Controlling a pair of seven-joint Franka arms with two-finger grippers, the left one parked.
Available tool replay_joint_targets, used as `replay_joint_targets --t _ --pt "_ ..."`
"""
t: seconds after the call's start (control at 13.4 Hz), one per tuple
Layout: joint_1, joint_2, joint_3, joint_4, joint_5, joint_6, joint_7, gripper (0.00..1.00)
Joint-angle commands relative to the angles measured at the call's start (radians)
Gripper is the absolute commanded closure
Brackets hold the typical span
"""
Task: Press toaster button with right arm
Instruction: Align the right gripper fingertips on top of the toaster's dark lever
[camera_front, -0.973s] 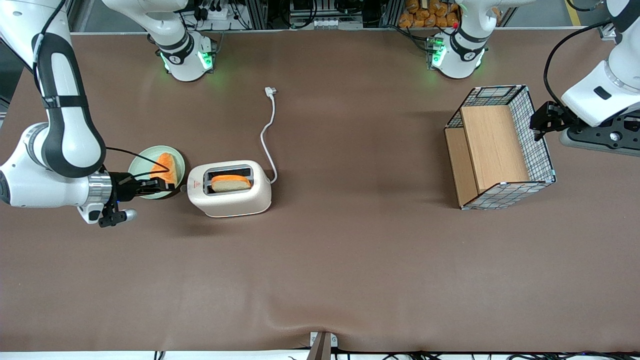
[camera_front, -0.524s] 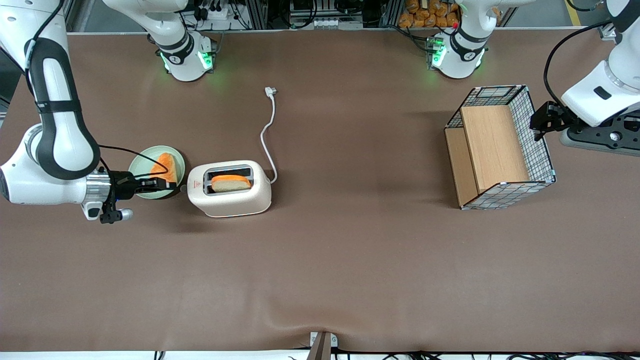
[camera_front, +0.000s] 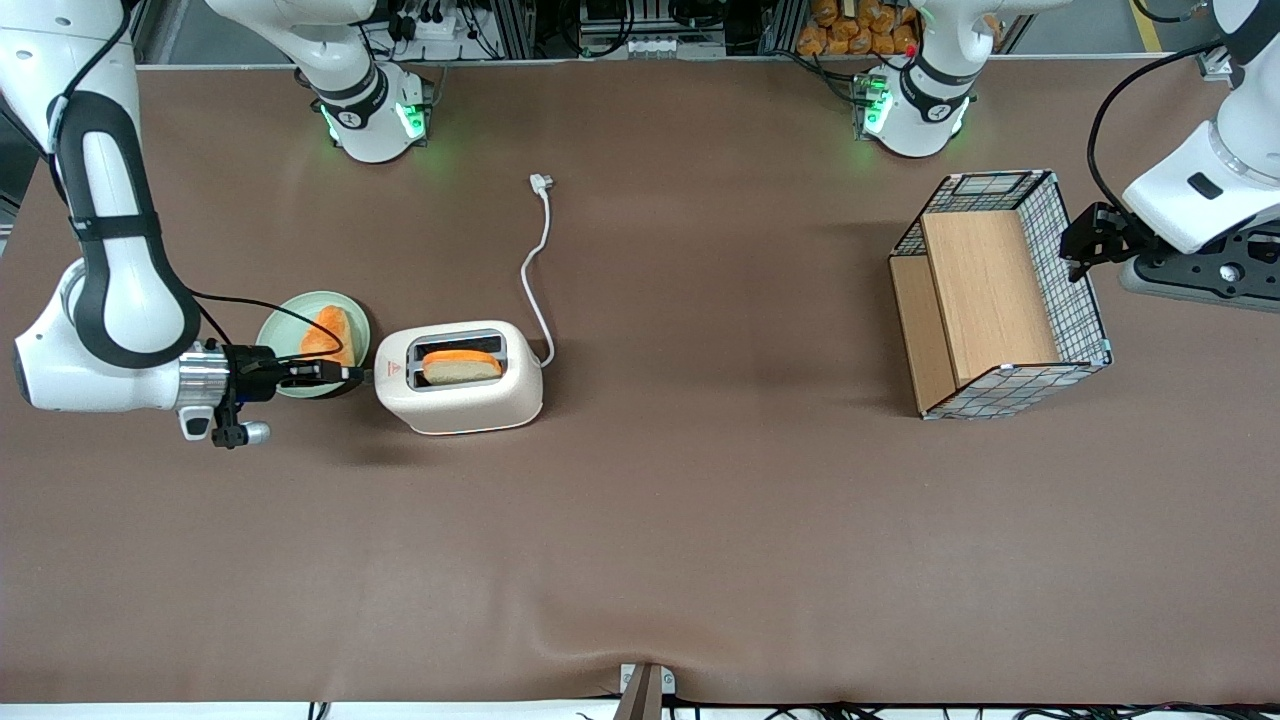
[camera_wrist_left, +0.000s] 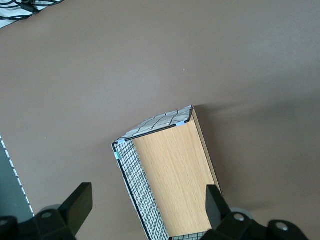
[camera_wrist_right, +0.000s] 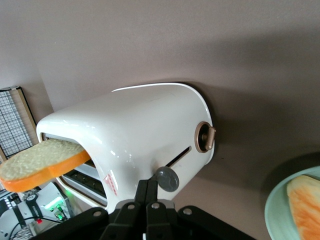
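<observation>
The cream-white toaster (camera_front: 460, 395) lies on the brown table with a slice of bread (camera_front: 462, 365) in its slot. It also shows in the right wrist view (camera_wrist_right: 135, 125), with the red mark facing me. The toaster button (camera_wrist_right: 167, 179) is a small round knob at the slot in the toaster's narrow end. The right arm's gripper (camera_front: 352, 375) is level with the table, between the green plate and that narrow end. Its fingers are shut together and hold nothing. The fingertips (camera_wrist_right: 151, 184) lie right beside the button, touching or nearly touching it. A round dial (camera_wrist_right: 205, 136) sits on the same end.
A green plate (camera_front: 283, 318) with an orange-crusted slice (camera_front: 328, 335) lies under the gripper, close to the toaster. The white cord (camera_front: 540, 250) runs from the toaster away from the front camera. A wire-and-wood basket (camera_front: 1000, 295) stands toward the parked arm's end.
The right arm's gripper has moved over the plate toward the toaster's narrow end, and its tips now reach the button. The toaster and bread have not moved.
</observation>
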Motion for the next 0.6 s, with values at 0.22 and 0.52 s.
replay_joint_targets --t 0.22,0.52 --pt "-0.018 0.027 0.009 -0.006 0.05 0.007 -0.021 1.0" --pt "-0.019 0.051 0.009 -0.004 0.064 0.008 -0.023 1.0"
